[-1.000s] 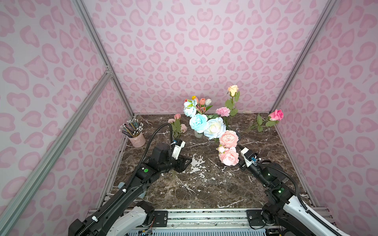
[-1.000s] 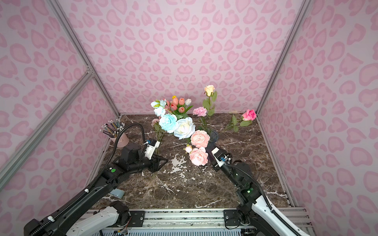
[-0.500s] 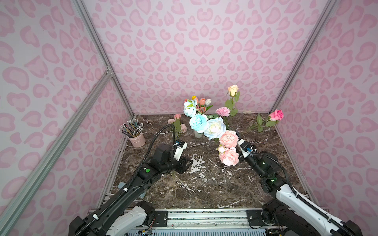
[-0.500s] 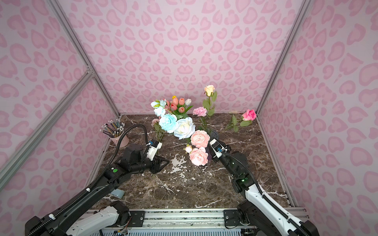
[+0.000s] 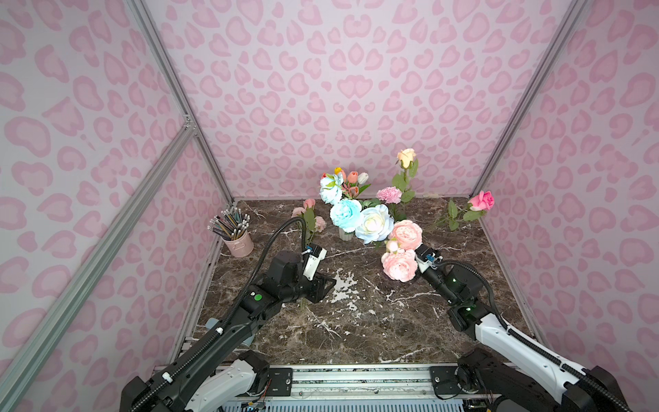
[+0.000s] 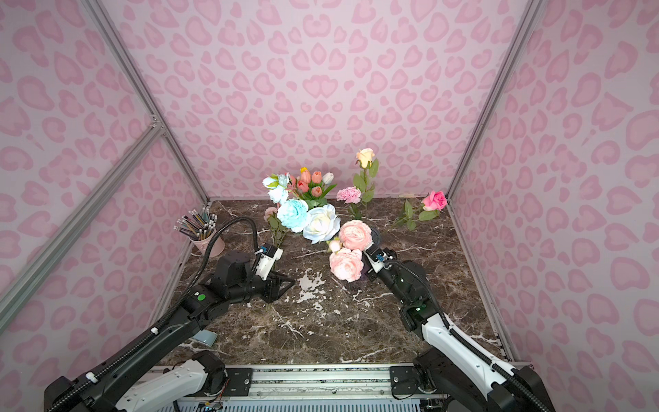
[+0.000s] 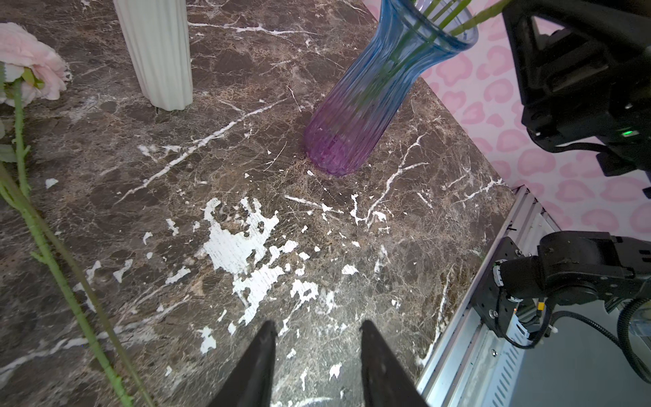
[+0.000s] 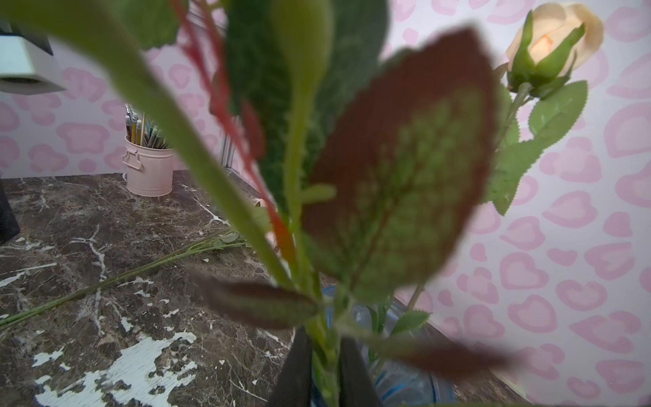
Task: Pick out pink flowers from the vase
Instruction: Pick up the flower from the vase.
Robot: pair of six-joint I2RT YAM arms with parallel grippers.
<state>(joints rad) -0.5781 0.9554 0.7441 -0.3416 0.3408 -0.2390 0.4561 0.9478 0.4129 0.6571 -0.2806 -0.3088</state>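
Note:
Two ruffled pink flowers point(image 5: 405, 234) point(image 6: 346, 264) lean out over the blue-to-purple glass vase point(image 7: 370, 98) and hide it in both top views. In the right wrist view my right gripper point(image 8: 326, 338) is shut on a green stem point(image 8: 327, 356) with reddish leaves, just above the vase rim point(image 8: 405, 384). A peach rose point(image 5: 406, 157) and a pink carnation point(image 5: 388, 194) rise behind. My left gripper point(image 7: 315, 327) point(image 5: 330, 283) is open and empty, well above the marble. Pink rosebuds point(image 5: 308, 214) lie on the table at left, their stem point(image 7: 53, 260) beside the left gripper. A magenta rosebud point(image 5: 481, 200) lies at back right.
A white ribbed vase point(image 7: 155, 53) holds light blue peonies point(image 5: 345, 213), a white rose point(image 5: 373, 223) and tulips point(image 6: 310, 180). A pink cup of pencils point(image 5: 238, 242) stands at the left wall. Patterned walls close three sides; a metal rail point(image 5: 356, 378) runs along the front.
My right arm has reached forward to the vase and its gripper has closed on a stem. The left gripper has barely moved and stays open.

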